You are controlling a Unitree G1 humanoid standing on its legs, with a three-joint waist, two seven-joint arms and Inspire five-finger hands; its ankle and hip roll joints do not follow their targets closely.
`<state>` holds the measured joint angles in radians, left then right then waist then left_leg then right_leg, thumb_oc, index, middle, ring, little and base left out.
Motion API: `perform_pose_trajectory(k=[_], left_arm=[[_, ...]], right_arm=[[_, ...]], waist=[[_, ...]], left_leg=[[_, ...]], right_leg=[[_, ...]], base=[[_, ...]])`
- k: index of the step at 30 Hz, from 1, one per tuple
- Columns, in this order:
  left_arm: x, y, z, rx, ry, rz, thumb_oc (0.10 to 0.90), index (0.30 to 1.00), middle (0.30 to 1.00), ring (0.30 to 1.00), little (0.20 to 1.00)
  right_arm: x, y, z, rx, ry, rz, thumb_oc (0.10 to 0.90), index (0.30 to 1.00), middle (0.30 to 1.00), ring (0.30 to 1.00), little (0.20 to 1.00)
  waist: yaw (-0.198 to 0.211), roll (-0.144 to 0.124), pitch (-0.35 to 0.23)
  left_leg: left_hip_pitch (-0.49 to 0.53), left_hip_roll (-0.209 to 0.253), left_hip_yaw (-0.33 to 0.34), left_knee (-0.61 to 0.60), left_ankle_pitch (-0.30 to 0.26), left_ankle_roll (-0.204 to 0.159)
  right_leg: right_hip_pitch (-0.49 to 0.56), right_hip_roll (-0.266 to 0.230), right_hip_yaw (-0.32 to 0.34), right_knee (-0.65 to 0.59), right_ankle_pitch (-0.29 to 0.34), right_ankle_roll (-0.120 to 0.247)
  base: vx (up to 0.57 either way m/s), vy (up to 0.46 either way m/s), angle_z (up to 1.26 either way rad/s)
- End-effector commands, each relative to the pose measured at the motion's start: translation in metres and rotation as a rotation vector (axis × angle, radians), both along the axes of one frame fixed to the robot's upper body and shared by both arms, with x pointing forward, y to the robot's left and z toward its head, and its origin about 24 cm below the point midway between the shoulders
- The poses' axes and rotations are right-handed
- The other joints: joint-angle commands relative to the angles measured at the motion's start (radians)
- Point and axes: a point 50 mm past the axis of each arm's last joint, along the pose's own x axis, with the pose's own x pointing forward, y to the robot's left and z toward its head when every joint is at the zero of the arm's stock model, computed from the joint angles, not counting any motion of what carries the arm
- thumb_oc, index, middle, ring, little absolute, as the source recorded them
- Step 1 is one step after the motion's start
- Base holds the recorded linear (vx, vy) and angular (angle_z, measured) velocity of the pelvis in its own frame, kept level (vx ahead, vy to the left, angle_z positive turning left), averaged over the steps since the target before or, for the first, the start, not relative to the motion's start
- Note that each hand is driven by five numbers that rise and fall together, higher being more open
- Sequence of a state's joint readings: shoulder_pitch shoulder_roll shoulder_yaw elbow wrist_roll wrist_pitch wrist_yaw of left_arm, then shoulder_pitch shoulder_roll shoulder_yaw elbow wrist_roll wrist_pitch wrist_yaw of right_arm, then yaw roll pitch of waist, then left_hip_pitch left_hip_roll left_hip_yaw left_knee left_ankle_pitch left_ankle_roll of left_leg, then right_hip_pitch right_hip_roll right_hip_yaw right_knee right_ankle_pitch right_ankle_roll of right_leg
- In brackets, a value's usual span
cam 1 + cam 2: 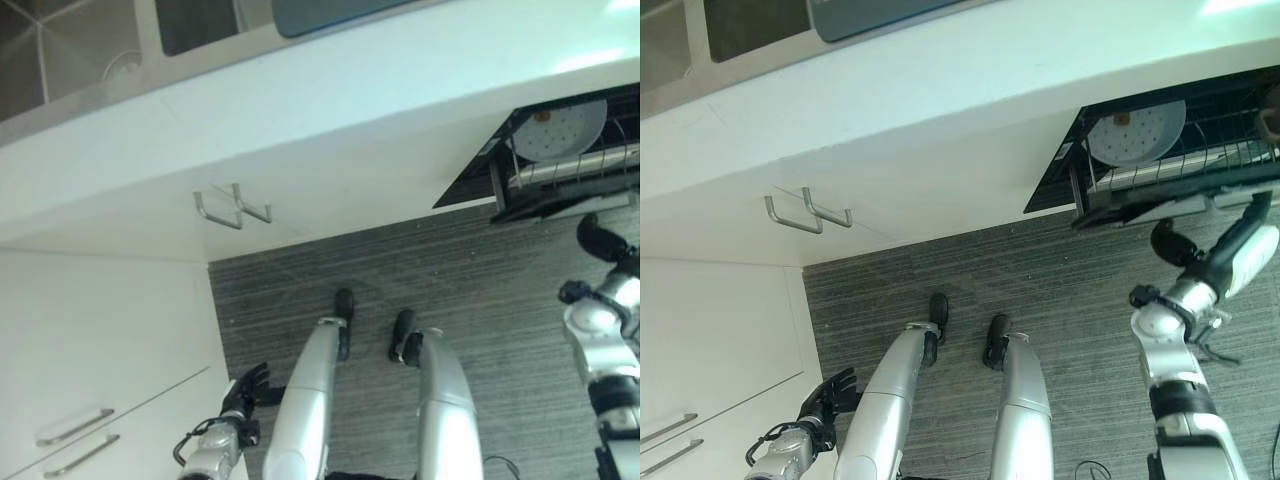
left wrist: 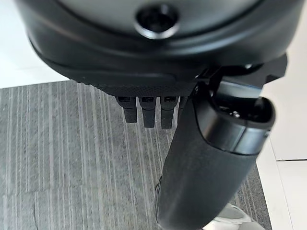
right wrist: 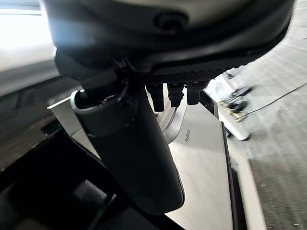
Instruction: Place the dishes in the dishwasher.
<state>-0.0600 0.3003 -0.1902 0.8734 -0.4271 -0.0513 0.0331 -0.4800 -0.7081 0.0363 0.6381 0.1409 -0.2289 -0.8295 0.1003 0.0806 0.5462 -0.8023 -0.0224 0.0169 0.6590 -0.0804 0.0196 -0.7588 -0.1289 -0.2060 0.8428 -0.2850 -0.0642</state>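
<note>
**Right hand at the dishwasher door, plate already racked**

Start at your left. The left hand (image 1: pixel 245 392) hangs low beside the white cabinet drawers (image 1: pixel 90 370), fingers loosely spread and holding nothing; in its wrist view the fingers (image 2: pixel 144 111) point down over the grey carpet (image 2: pixel 62 158). It sits well apart from the dishwasher, so you should not count on it for the next move.

Moving across, two cabinet door handles (image 1: pixel 232 208) stand out from the white cabinet front, under the long white countertop (image 1: pixel 330 80). No loose dish lies on the carpet between there and the machine.

On your right, the dishwasher (image 1: pixel 1160 150) is open, its rack (image 1: pixel 1200 170) showing in the opening. A pale round plate (image 1: pixel 1137 133) stands on edge in that rack, tilted, its face turned out toward you. Your right hand (image 1: pixel 1175 245) is raised just below the lower edge of the opening, much the nearer hand. Its wrist view shows the fingers (image 3: pixel 175 93) short and straight beside the thumb, with a flat steel panel (image 3: pixel 201 167), probably the door's inner face, past them; nothing appears to be held, though the view is tight and you cannot be sure the hand touches the door.

The relation that matters: the plate lies up and beyond the right hand, inside the rack. Judging from this, the loading looks done, and closing the door falls to that right hand.
</note>
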Motion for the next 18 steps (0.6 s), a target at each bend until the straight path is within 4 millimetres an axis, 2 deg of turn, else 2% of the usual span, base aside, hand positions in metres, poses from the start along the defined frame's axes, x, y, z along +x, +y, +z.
perform_pose_trajectory(k=[1, 5, 10, 15, 16, 18], left_arm=[[-0.018, 0.025, 0.000, 0.066, 0.024, 0.029, 0.800, 0.900, 0.900, 0.900, 0.900], [-0.018, 0.031, 0.003, 0.079, -0.017, 0.069, 0.800, 0.900, 0.900, 0.900, 0.900], [-0.004, 0.040, 0.022, 0.129, -0.153, 0.068, 0.800, 0.900, 0.900, 0.900, 0.900], [0.009, 0.047, 0.043, 0.131, -0.273, 0.084, 0.800, 0.900, 0.900, 0.900, 0.900], [0.011, 0.049, 0.049, 0.127, -0.303, 0.086, 0.800, 0.900, 0.900, 0.900, 0.900], [0.011, 0.050, 0.049, 0.127, -0.304, 0.085, 0.800, 0.900, 0.900, 0.900, 0.900]], right_arm=[[0.004, 0.023, 0.115, -0.425, -0.316, 0.151, 0.800, 0.900, 0.900, 0.900, 0.900], [0.013, 0.036, 0.148, -0.515, -0.331, 0.169, 0.800, 0.900, 0.900, 0.900, 0.900], [0.023, 0.045, 0.181, -0.562, -0.345, 0.154, 0.800, 0.900, 0.900, 0.900, 0.900], [0.022, 0.042, 0.200, -0.557, -0.357, 0.131, 0.800, 0.900, 0.900, 0.900, 0.900], [0.023, 0.040, 0.199, -0.537, -0.350, 0.130, 0.800, 0.900, 0.900, 0.900, 0.900], [0.023, 0.040, 0.199, -0.534, -0.347, 0.131, 0.800, 0.900, 0.900, 0.900, 0.900]], waist=[[0.050, -0.014, -0.026], [0.079, -0.017, -0.026], [0.114, -0.011, -0.026], [0.137, -0.006, -0.026], [0.149, -0.005, -0.026], [0.149, -0.005, -0.026]], left_leg=[[0.078, -0.014, -0.020, -0.120, -0.010, 0.003], [0.066, -0.019, -0.034, -0.124, 0.004, -0.004], [0.063, -0.019, -0.050, -0.140, 0.027, -0.010], [0.076, -0.020, -0.063, -0.167, 0.044, -0.012], [0.087, -0.020, -0.069, -0.180, 0.052, -0.014], [0.088, -0.020, -0.070, -0.182, 0.053, -0.014]], right_leg=[[0.090, 0.053, 0.017, 0.009, -0.052, 0.029], [0.093, 0.054, 0.006, 0.002, -0.052, 0.027], [0.107, 0.046, -0.013, 0.001, -0.052, 0.025], [0.129, 0.040, -0.026, 0.000, -0.058, 0.030], [0.144, 0.037, -0.031, 0.002, -0.061, 0.031], [0.147, 0.037, -0.032, 0.001, -0.061, 0.031]], base=[[-0.03, -0.004, 0.09], [-0.01, 0.018, 0.10], [0.00, 0.025, 0.10], [0.01, 0.022, 0.07], [0.02, 0.018, 0.13], [0.01, -0.002, 0.09]])
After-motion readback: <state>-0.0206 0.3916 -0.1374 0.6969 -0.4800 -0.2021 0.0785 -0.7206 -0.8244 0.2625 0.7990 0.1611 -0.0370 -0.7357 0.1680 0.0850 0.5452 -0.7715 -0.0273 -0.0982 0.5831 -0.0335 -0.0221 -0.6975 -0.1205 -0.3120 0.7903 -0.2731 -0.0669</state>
